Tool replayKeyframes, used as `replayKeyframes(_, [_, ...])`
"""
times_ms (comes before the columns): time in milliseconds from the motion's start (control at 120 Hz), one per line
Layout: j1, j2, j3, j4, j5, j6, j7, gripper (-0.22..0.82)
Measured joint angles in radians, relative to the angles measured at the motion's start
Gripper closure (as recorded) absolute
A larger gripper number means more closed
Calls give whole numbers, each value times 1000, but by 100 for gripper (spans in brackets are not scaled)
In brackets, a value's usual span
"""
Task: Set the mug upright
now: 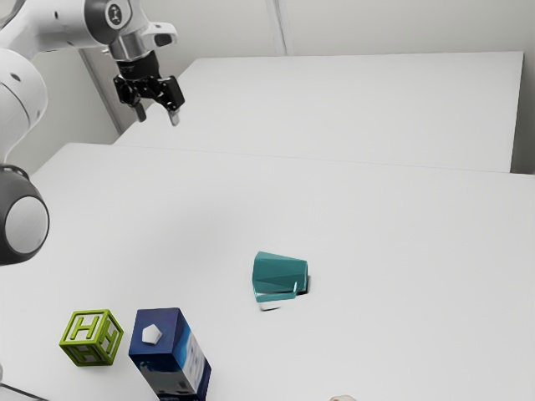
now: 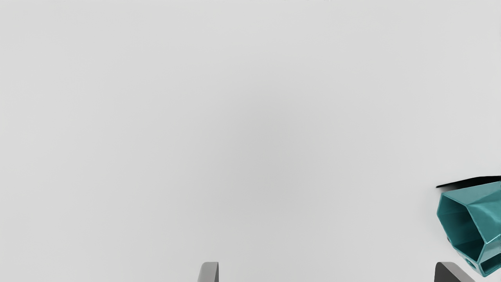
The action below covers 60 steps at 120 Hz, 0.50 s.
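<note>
The gripper (image 1: 157,115) hangs high above the table's far part in the exterior view, well away from the mug, toward that view's upper left. In the wrist view the gripper (image 2: 326,270) is open, its two fingertips wide apart with nothing between them. A teal faceted mug (image 1: 281,274) lies on its side on the table, its wider mouth toward the exterior view's left and its handle on the side nearer that camera. The wrist view has the mug (image 2: 485,219) beyond one fingertip, with its hollow inside visible and part of its body cut off.
On the white table (image 1: 376,251), a green lettered cube (image 1: 90,337) and a blue carton (image 1: 170,351) stand at the exterior view's lower left. A small pale object (image 1: 343,398) peeks in at that view's bottom edge. Behind the table is another white surface (image 1: 351,109).
</note>
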Motion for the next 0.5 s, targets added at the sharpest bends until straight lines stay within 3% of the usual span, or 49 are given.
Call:
replayKeyframes(333, [21,-5,17,-21,-41,9,5,0])
replayKeyframes(500, [-4,-126,13,-290,-116,90,6,0])
